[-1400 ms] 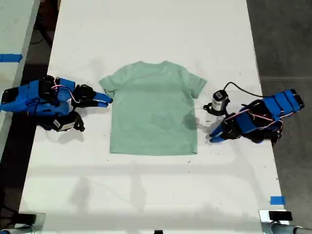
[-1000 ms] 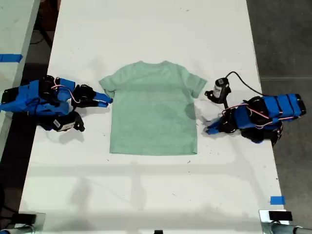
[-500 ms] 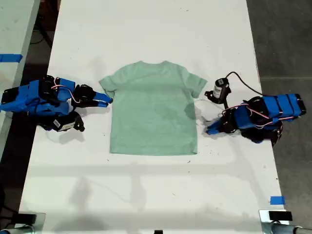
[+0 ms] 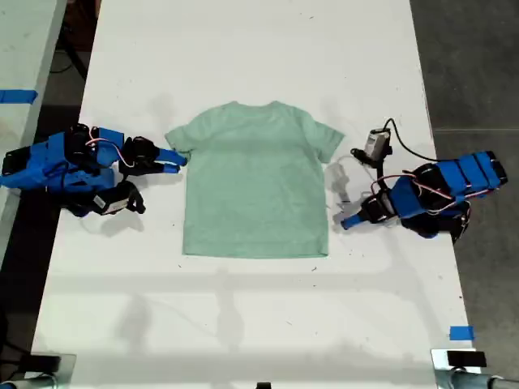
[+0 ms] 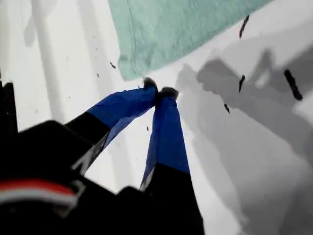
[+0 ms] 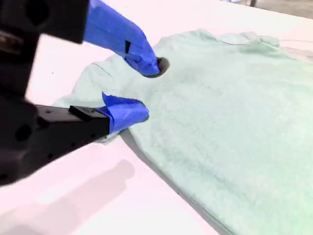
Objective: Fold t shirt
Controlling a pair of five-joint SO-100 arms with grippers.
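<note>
Shirt count is one: the t shirt (image 4: 256, 181) lies flat and unfolded mid-surface (image 4: 243, 49), no print or readable label on it. Two blue arms flank it. My first hand (image 5: 160, 91), at the exterior view's right, is clenched on nothing just off the hem corner. My second hand (image 6: 142, 88), at that view's left, is released, jaws parted over the sleeve (image 6: 95, 85).

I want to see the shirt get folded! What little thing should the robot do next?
Probably close my second claw on the sleeve of the pale mint-green cloth t-shirt. Its jaws stand open right over that sleeve on the exterior view's left, while my first claw is shut on bare white table just off the hem corner, holding nothing.
</note>
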